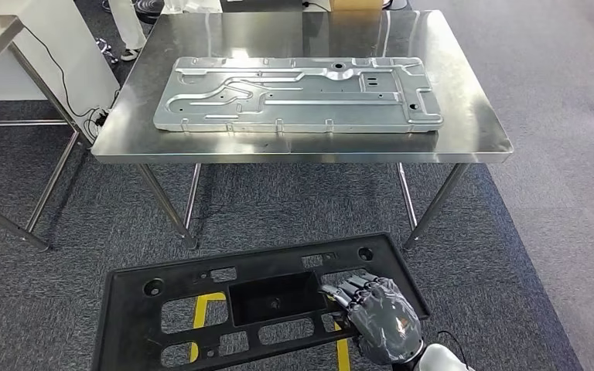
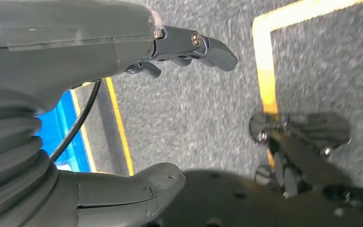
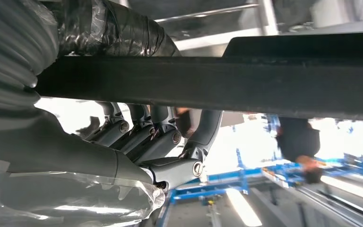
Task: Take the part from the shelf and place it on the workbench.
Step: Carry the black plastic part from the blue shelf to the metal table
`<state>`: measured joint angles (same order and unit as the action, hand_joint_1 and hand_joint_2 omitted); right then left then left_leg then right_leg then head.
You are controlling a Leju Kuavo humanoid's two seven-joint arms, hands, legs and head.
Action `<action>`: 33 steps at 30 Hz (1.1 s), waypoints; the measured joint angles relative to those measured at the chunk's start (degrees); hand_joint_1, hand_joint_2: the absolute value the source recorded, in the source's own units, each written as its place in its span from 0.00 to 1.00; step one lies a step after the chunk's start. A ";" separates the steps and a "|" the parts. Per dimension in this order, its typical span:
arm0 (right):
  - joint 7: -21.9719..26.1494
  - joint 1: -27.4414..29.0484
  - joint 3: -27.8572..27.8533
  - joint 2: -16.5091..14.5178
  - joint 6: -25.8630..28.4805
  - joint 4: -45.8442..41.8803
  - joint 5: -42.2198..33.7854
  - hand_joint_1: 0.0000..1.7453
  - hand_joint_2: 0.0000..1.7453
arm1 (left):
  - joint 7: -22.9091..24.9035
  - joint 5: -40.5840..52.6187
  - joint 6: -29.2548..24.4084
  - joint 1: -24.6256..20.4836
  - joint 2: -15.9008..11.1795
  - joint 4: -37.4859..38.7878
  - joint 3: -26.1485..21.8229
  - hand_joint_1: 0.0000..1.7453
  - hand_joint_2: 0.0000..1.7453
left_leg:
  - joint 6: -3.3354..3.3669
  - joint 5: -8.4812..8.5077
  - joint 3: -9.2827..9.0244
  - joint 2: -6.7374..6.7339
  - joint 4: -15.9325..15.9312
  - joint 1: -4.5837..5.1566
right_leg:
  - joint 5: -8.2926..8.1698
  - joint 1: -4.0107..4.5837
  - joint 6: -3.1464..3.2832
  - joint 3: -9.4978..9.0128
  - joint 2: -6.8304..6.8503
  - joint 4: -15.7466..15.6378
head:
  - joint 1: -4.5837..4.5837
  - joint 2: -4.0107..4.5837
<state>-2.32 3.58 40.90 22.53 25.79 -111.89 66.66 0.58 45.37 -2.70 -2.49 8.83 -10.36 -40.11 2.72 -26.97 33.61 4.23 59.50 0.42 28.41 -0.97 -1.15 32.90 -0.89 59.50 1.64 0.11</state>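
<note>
The right hand [image 1: 377, 315] grips the flat black perforated plastic panel [image 1: 247, 305] level, seemingly for carrying to the steel workbench [image 1: 464, 116]; the left hand [image 2: 123, 118] hangs empty, fingers apart.

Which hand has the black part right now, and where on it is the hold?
The right hand grips the black panel at its right end, fingers over the top face. The left hand holds nothing.

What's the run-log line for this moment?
right robot hand: grips black part at its edge | left robot hand: open over carpet | workbench: holds metal panel | black part not placed
</note>
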 joint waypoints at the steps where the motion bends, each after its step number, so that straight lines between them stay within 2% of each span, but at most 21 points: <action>1: -0.54 0.66 -0.66 0.26 -0.15 -0.58 0.50 1.00 1.00 | 0.07 -0.04 0.05 0.05 -0.02 0.00 0.00 0.00 1.00 | 0.22 -0.03 -0.01 -0.05 -0.06 0.01 | -0.03 0.04 0.09 0.01 -0.02 -0.06 | 0.01 0.00; 7: -0.53 1.74 -5.53 2.34 -0.64 -2.72 -0.60 1.00 1.00 | 0.02 -0.14 0.29 -0.03 -0.02 0.00 0.00 0.00 1.00 | 0.24 0.03 -0.40 -0.30 -0.58 -0.04 | 0.04 0.25 0.74 -0.06 -0.17 -0.02 | 0.01 0.00; 14: 0.30 1.91 -8.25 2.86 -1.10 -3.08 -0.84 1.00 1.00 | -0.32 -0.04 0.54 -0.06 -0.04 0.00 0.00 0.00 1.00 | -0.33 0.04 -0.41 -0.31 -0.67 -0.04 | 0.02 0.19 0.75 -0.08 -0.17 -0.09 | 0.01 0.00; 17: 0.31 2.29 -8.55 2.86 -1.07 -3.28 -0.57 1.00 1.00 | -0.38 -0.04 0.58 -0.09 -0.13 0.00 0.00 0.00 1.00 | 0.45 0.63 -1.31 -0.47 -2.25 -0.11 | -0.30 -0.04 0.18 -0.72 -0.09 -1.05 | 0.01 0.00; 18: 0.32 2.38 -8.70 2.86 -1.05 -3.38 -0.51 1.00 1.00 | -0.40 -0.04 0.61 -0.08 -0.10 0.00 -0.01 0.00 1.00 | 0.77 1.14 -1.98 -0.62 -3.43 -0.27 | 0.13 0.02 0.07 -0.70 0.02 -0.67 | -0.01 0.00; 20: 0.37 2.49 -9.05 2.86 -1.04 -3.49 -0.41 1.00 1.00 | -0.42 -0.04 0.69 -0.06 -0.06 0.00 -0.02 0.00 1.00 | 1.00 1.82 -2.93 -0.95 -4.94 -0.57 | 2.80 -0.01 -0.16 1.21 0.25 3.52 | -0.05 0.00; 22: 0.27 2.76 -9.37 2.87 -1.06 -3.53 -0.32 1.00 1.00 | -0.44 -0.04 0.73 -0.02 -0.04 0.00 -0.02 0.00 1.00 | 0.90 1.72 -2.99 -1.14 -4.93 -0.61 | 5.98 -0.39 -0.67 4.81 0.29 10.24 | -0.05 0.00; 23: 0.18 2.95 -9.49 2.88 -1.07 -3.53 -0.30 1.00 1.00 | -0.45 -0.04 0.73 0.00 -0.04 0.00 -0.02 0.00 1.00 | 0.68 1.53 -2.94 -1.19 -4.71 -0.65 | 6.36 -0.69 -1.01 6.01 0.30 12.30 | -0.04 0.00; 24: 0.10 3.10 -9.60 2.88 -1.08 -3.53 -0.28 1.00 1.00 | -0.47 -0.04 0.74 0.02 -0.04 0.00 -0.02 0.00 1.00 | 0.38 1.26 -2.90 -1.19 -4.37 -0.77 | 5.58 -1.03 -1.40 6.19 0.33 12.36 | -0.03 0.00; 25: 0.07 3.20 -9.70 2.88 -1.09 -3.53 -0.28 1.00 1.00 | -0.49 -0.04 0.75 0.03 -0.04 0.00 -0.02 0.00 1.00 | 0.02 0.88 -2.86 -1.17 -3.85 -0.97 | 3.87 -1.42 -1.85 5.27 0.37 10.34 | -0.03 0.00; 27: 0.07 3.26 -9.81 2.87 -1.18 -3.51 -0.27 1.00 1.00 | -0.53 -0.04 0.80 0.01 -0.14 0.00 -0.03 0.00 1.00 | -0.99 -0.28 -2.57 -1.08 -2.26 -1.38 | 0.75 -2.03 -2.72 2.12 0.13 4.03 | -0.06 0.00; 28: 0.07 3.32 -9.91 2.86 -1.26 -3.56 -0.24 1.00 1.00 | -0.57 -0.04 0.82 -0.04 -0.22 0.00 -0.04 0.00 1.00 | -1.47 -0.93 -2.27 -0.99 -1.34 -1.41 | 0.13 -2.09 -2.54 1.10 -0.15 2.11 | -0.06 0.00; 29: 0.07 3.43 -10.01 2.85 -1.39 -3.61 -0.18 1.00 1.00 | -0.62 -0.04 0.84 -0.09 -0.30 0.00 -0.05 0.00 1.00 | -1.90 -1.48 -1.98 -0.95 -0.64 -1.37 | 0.22 -1.99 -2.11 0.77 -0.42 1.42 | -0.08 0.00; 31: 0.07 3.63 -10.21 2.84 -1.65 -3.73 -0.01 1.00 1.00 | -0.68 -0.03 0.84 -0.16 -0.36 0.00 -0.06 0.00 1.00 | -2.36 -1.99 -1.67 -0.76 -0.07 -1.34 | 0.60 -1.63 -0.64 0.97 -0.57 1.80 | -0.08 0.00; 33: 0.07 3.71 -10.34 2.83 -1.79 -3.80 0.08 1.00 1.00 | -0.69 0.01 0.81 -0.10 -0.33 0.00 -0.07 0.00 1.00 | -2.65 -2.54 -1.44 -1.38 0.77 -1.58 | 0.70 -1.45 0.20 0.93 -0.23 1.82 | -0.07 0.00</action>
<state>-2.25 7.28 30.56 25.37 24.00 -115.69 66.74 -0.11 45.39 -1.90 -2.59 8.50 -10.36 -40.17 0.06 -29.52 32.16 2.86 60.27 -1.15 29.12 -2.42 -0.95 33.83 -1.12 61.32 1.57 0.11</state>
